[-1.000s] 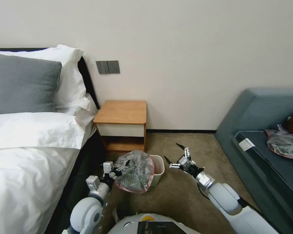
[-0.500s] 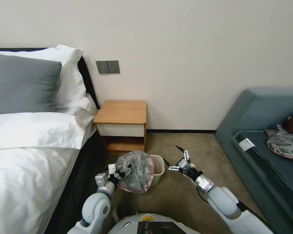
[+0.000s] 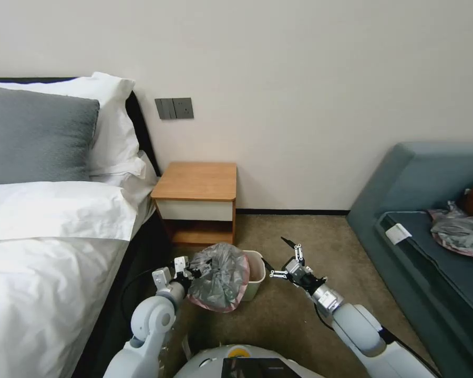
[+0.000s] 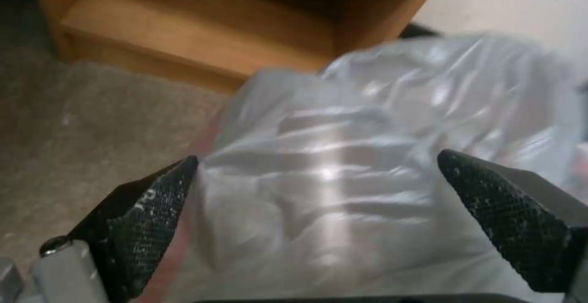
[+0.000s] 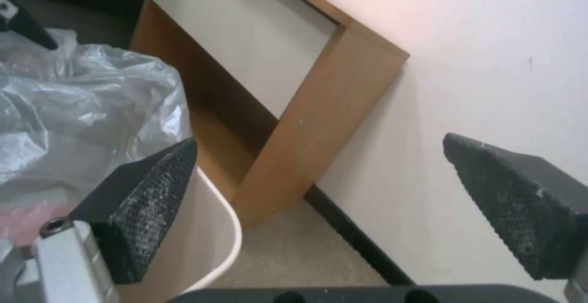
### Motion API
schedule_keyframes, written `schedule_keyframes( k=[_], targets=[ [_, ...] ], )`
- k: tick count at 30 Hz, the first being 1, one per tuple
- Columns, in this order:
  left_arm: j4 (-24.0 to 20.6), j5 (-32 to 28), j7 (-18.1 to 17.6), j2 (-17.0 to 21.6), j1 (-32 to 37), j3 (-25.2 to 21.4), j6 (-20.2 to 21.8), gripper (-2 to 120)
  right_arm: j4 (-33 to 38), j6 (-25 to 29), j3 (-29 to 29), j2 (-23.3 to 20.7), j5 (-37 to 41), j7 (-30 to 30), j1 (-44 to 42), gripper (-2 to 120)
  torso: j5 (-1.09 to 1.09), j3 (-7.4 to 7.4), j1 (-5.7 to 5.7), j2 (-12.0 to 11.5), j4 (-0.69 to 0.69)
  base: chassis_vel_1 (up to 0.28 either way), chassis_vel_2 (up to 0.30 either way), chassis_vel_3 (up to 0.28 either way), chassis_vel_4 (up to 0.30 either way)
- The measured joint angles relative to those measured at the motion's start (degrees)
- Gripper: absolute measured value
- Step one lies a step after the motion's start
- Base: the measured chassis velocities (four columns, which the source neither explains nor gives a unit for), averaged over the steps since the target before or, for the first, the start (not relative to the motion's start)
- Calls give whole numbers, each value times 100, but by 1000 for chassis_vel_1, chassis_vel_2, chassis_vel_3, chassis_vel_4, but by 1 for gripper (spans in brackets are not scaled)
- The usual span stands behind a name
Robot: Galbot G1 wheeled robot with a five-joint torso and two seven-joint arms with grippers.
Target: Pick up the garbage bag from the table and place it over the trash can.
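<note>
Looking at this from my remote seat, the garbage bag [image 3: 219, 276] is already off the table [image 3: 198, 181] and draped in a puffy heap over the trash can [image 3: 254, 274], covering its left side while the right part of the rim stays bare. My left gripper [image 3: 193, 272] sits at the bag's left edge; in the left wrist view its fingers [image 4: 144, 222] are spread wide with crumpled plastic between them, not pinched. The right gripper [image 3: 279, 258] hovers just beside the bin's right rim, also spread, holding nothing.

My worry: the film is thin and slippery, so it could slide off toward the left and slump onto the floor, since nothing pins it. Pushing the heap could also tip or scoot that light bin. And if the pink rim isn't stretched round all sides, the bag just sits on top like a hat.

Floor is beige carpet [image 3: 294, 236], so the bin may drag rather than glide. Bed [image 3: 47, 241] on the left, blue sofa [image 3: 431, 173] on the right, tight space.
</note>
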Motion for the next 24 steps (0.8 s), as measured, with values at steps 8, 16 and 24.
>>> schedule_keyframes(
  k=[8, 16, 24],
  targets=[
    [114, 312, 292, -13, -28, -8, 256, 99, -12, 27, -2, 13, 12, 0, 42, 100, 0, 0, 0, 0, 0, 0, 0, 0, 0],
    [345, 466, 696, -82, -299, -95, 582, 94, -29, 58, -26, 88, 5, -13, 20, 100, 0, 0, 0, 0, -1, 0, 0, 0, 0],
    [612, 671, 894, -221, -451, -132, 604, 71, -5, 68, -30, 84, 12, -17, 21, 100, -1, 0, 0, 0, -1, 0, 0, 0, 0]
  ],
)
